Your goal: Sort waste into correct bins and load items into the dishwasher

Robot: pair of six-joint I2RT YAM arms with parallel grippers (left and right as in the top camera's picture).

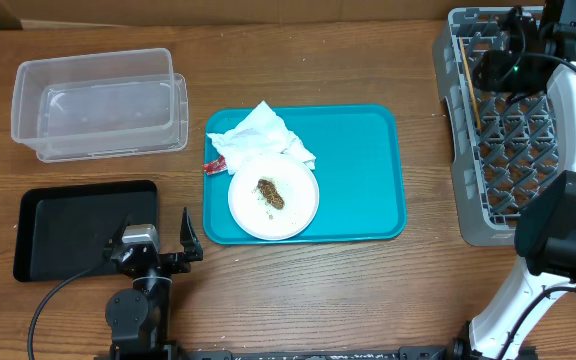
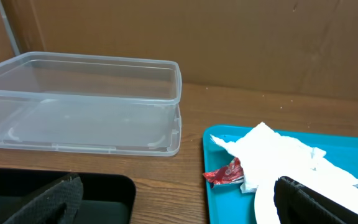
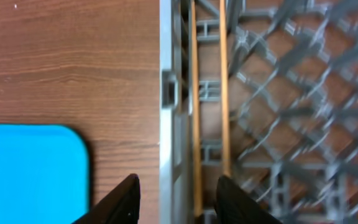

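A clear tub (image 1: pixel 98 105) and a black tray (image 1: pixel 83 228) stand at the left. White napkins (image 1: pixel 263 135), a red wrapper (image 1: pixel 214 165) and a white plate (image 1: pixel 293 205) with a brown scrap (image 1: pixel 271 193) lie on a teal tray (image 1: pixel 368 170). My left gripper (image 1: pixel 156 232) is open and empty between the black tray and the teal tray. The left wrist view shows the tub (image 2: pixel 86 99), wrapper (image 2: pixel 225 173) and napkins (image 2: pixel 278 155) ahead of that gripper (image 2: pixel 179 211). My right gripper (image 3: pixel 179 199) is open and empty above the grey dish rack (image 3: pixel 278 106), over two chopsticks (image 3: pixel 194 93) lying in it.
The rack (image 1: pixel 508 140) fills the right side, with the right arm (image 1: pixel 568 230) curving over it. A cardboard wall stands behind the tub. The teal tray's corner (image 3: pixel 30 168) is left of the rack's edge.
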